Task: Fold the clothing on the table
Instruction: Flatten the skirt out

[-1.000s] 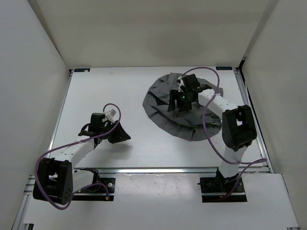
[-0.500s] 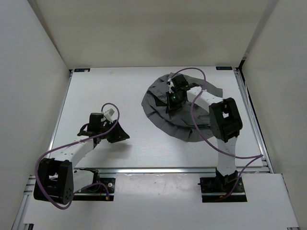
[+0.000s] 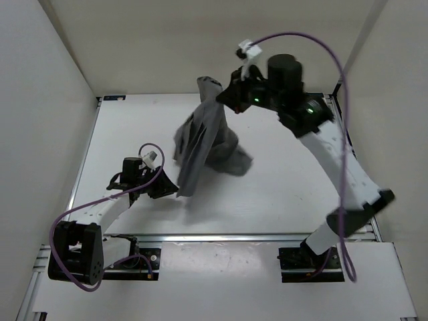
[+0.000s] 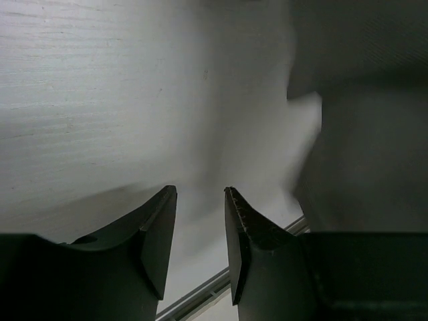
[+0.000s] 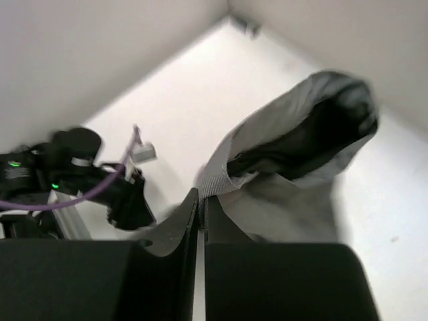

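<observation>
Grey skirt (image 3: 200, 144) is pinched by one edge in the right tool (image 5: 201, 202), jaws shut tight on the fabric. Changed in the last second: that tool was wide open over the skirt lying flat at 2 o'clock. Now it has clamped and hauled it up toward 12. Fabric hangs bunched, lower end trailing near the centre of the tabletop (image 3: 127, 134). Left tool (image 4: 199, 195) at 8 o'clock is part-open, empty, unmoved. Probably a reposition before folding; no fold yet.
</observation>
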